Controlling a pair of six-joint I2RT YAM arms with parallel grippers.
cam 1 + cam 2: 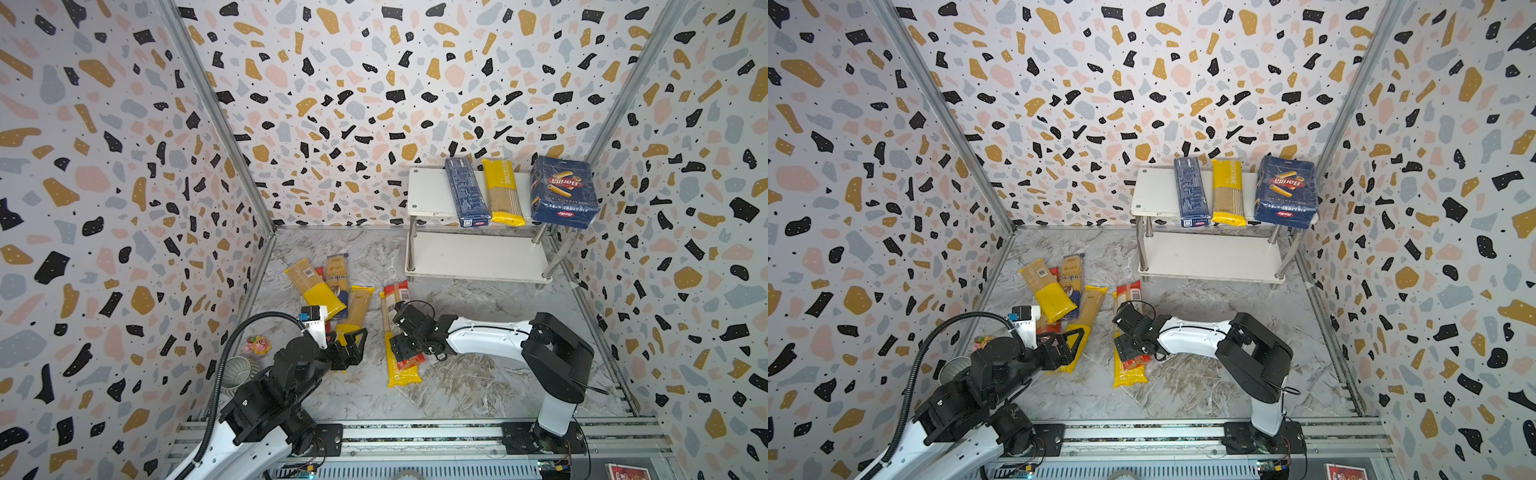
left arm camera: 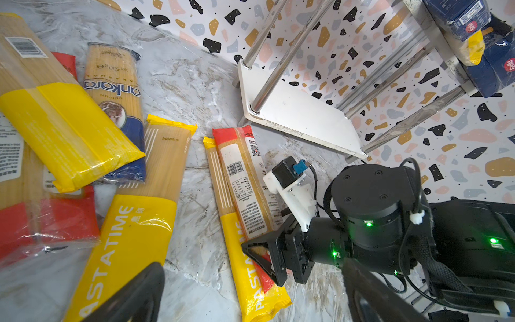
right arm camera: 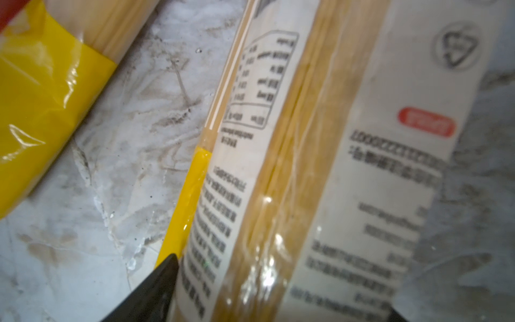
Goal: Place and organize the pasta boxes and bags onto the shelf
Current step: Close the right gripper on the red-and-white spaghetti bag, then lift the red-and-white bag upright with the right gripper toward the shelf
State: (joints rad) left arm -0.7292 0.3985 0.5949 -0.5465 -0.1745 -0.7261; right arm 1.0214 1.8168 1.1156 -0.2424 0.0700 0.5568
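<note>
The shelf (image 1: pixel 428 195) (image 1: pixel 1154 195) stands at the back right. Its top board carries the narrow blue box (image 1: pixel 467 193), a yellow bag (image 1: pixel 502 193) and the wide Barilla box (image 1: pixel 563 191); its lower board (image 1: pixel 473 253) is bare. My right gripper (image 1: pixel 399 332) (image 3: pixel 284 287) is down on a red-ended bag (image 1: pixel 397 295) (image 2: pixel 242 167), fingers against both its sides. That bag lies on a yellow PASTATIME bag (image 1: pixel 399 374) (image 2: pixel 250 278). My left gripper (image 1: pixel 355 338) (image 2: pixel 250 312) hangs open over another yellow bag (image 1: pixel 359 307) (image 2: pixel 145 212).
Further left, a yellow bag (image 1: pixel 316 286) lies across a dark-ended bag (image 1: pixel 337 270) and a red one (image 2: pixel 55 217). A pink toy (image 1: pixel 257 345) and a ribbed cup (image 1: pixel 237 372) sit by the left wall. Patterned walls enclose three sides; a rail (image 1: pixel 415 432) runs along the front.
</note>
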